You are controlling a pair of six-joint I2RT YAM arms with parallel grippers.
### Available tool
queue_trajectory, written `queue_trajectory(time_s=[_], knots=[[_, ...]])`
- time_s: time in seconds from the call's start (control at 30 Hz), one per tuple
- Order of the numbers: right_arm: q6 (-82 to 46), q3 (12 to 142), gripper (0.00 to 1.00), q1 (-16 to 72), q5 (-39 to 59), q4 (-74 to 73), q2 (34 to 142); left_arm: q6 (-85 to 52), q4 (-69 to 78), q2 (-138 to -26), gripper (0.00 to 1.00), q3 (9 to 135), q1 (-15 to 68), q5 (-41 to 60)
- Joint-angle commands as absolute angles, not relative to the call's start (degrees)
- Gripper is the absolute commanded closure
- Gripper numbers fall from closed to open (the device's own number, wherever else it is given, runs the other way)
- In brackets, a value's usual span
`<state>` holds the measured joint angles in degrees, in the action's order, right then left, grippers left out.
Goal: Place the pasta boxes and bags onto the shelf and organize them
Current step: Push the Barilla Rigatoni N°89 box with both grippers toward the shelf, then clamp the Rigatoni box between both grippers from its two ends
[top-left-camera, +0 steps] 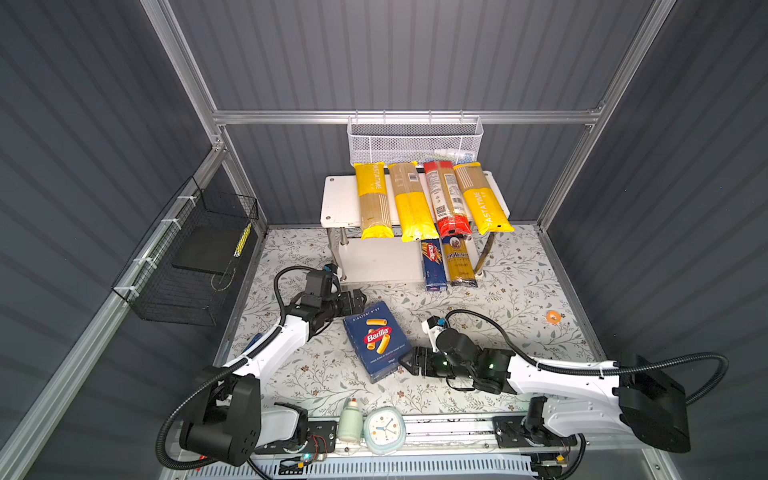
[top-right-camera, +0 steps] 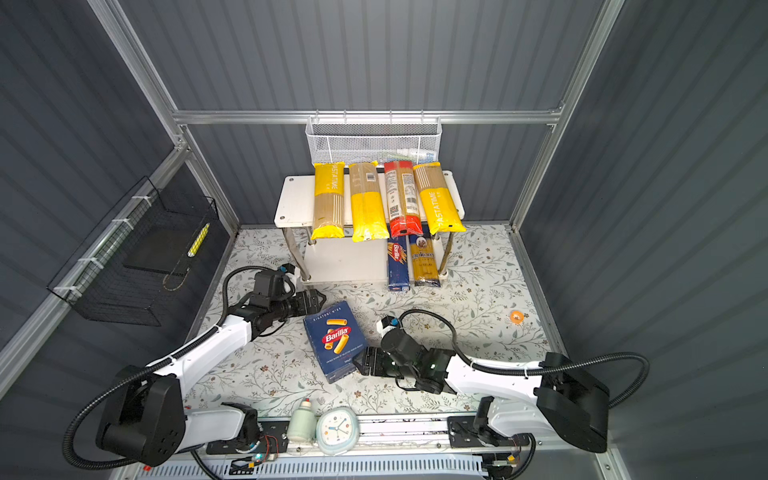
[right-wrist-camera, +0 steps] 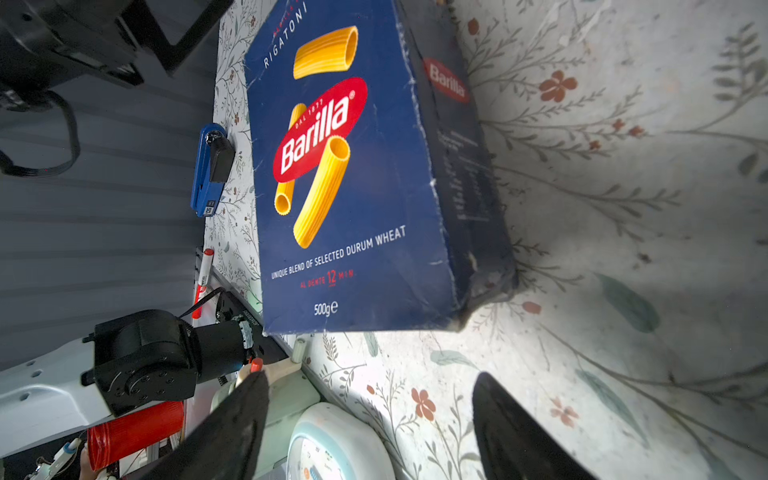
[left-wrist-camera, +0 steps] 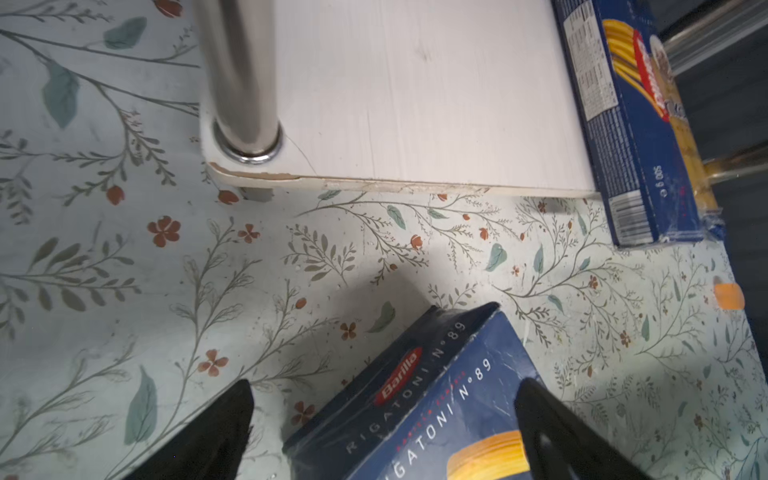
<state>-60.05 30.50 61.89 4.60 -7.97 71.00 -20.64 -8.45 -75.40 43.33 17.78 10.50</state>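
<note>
The wide blue Barilla rigatoni box (top-left-camera: pixel 376 338) (top-right-camera: pixel 334 340) lies flat on the table in front of the shelf (top-left-camera: pixel 338 203) (top-right-camera: pixel 295 199). My left gripper (top-left-camera: pixel 359 301) (left-wrist-camera: pixel 384 390) is open at the box's far corner (left-wrist-camera: pixel 436 395), with nothing between the jaws. My right gripper (top-left-camera: pixel 409 361) (right-wrist-camera: pixel 370 382) is open and empty just short of the box's near right edge (right-wrist-camera: pixel 353 187). Three yellow bags (top-left-camera: pixel 374 199) and a red bag (top-left-camera: pixel 446 199) lie across the top board. The narrow Barilla box (top-left-camera: pixel 434 264) and the ankara bag (top-left-camera: pixel 459 262) lie on the lower board.
A white mesh basket (top-left-camera: pixel 415 141) hangs behind the shelf and a black wire basket (top-left-camera: pixel 191 266) on the left wall. A clock (top-left-camera: pixel 384 430) and a small bottle (top-left-camera: pixel 350 419) stand at the front edge. A small orange piece (top-left-camera: pixel 553 317) lies at the right, a blue stapler (right-wrist-camera: pixel 208 170) by the left edge.
</note>
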Motion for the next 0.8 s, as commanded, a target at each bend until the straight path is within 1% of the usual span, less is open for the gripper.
queue_trajectory(time_s=[0.0, 0.17, 0.27, 0.4, 0.53, 0.63, 0.77], knots=[[-59.56, 31.49, 0.22, 62.14, 3.99, -10.34, 72.6, -16.67, -3.51, -75.1, 0.01, 42.09, 17.75, 15.69], [-60.29, 32.27, 0.22, 62.11, 5.64, -15.25, 76.76, -16.9, -0.23, -74.73, 0.01, 38.48, 17.75, 20.59], [-60.64, 33.51, 0.22, 62.03, 5.73, -16.3, 79.06, -17.02, 0.05, -74.47, 0.01, 36.37, 17.75, 21.16], [-61.64, 34.09, 0.22, 61.07, 4.29, -16.86, 79.91, -17.96, 1.1, -74.0, 0.01, 33.66, 17.71, 21.99], [-63.95, 33.45, 0.22, 58.72, 4.14, -19.43, 80.99, -18.21, 1.46, -73.47, 0.01, 32.49, 17.75, 26.04], [-63.34, 35.2, 0.22, 57.19, 5.16, -18.98, 82.35, -19.36, 0.49, -69.9, 0.01, 30.6, 17.75, 26.4], [-62.02, 38.0, 0.22, 54.67, 5.17, -16.48, 83.21, -21.66, -3.12, -62.46, 0.01, 27.92, 17.83, 26.45]])
